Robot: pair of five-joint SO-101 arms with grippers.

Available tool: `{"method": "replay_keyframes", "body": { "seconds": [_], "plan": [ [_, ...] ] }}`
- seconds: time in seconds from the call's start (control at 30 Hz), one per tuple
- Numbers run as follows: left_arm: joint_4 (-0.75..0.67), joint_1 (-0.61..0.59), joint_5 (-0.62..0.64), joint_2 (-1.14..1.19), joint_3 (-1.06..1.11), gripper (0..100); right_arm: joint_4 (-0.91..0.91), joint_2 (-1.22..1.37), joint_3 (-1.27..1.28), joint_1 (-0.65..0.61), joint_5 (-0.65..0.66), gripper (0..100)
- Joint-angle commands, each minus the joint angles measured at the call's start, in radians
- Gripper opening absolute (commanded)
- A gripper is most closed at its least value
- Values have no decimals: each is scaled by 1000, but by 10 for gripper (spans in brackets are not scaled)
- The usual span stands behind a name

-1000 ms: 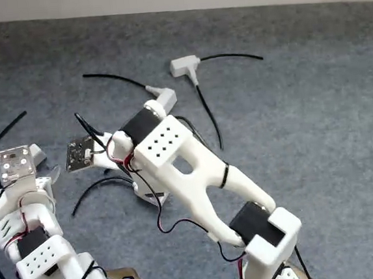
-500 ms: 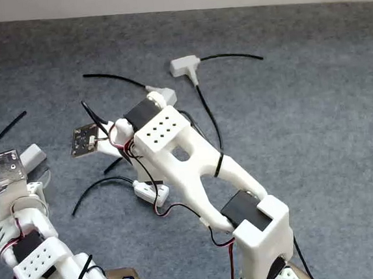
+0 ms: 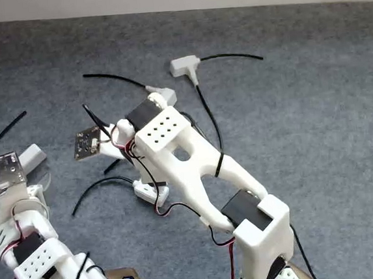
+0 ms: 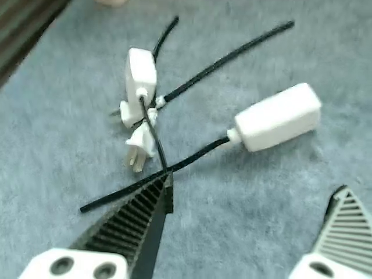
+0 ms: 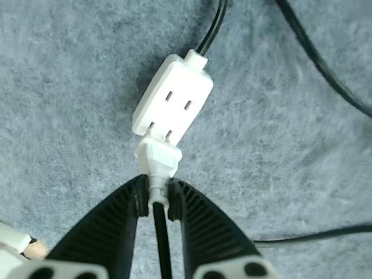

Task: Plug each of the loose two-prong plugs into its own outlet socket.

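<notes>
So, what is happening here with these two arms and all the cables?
The right arm's claw is shut on the cord end of a white two-prong plug. It holds the prongs at the slots of a white outlet block lying on the grey carpet, and the plug is not fully seated. The left arm's claw is open and hangs above another loose plug and a second white socket block, touching neither.

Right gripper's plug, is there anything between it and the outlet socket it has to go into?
Nothing visible. The right gripper holds the plug by its neck, and its prongs sit right at the nearest pair of slots on the outlet socket.
</notes>
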Motion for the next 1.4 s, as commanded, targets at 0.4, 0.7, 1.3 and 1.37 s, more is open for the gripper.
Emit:
{"method": "replay_keyframes", "body": {
  "seconds": [0.4,0.7,1.3,1.37],
  "plan": [
    [-21,-12,-5,-8,-5,403,-28,-10,13,5,25,8],
    [-21,-12,-5,-8,-12,403,-47,18,16,-10,25,8],
    [-21,-12,-2,-8,-25,403,-131,211,47,-22,14,8],
    [-21,-12,-2,-8,-25,403,-151,248,45,-21,-15,8]
  ]
}}
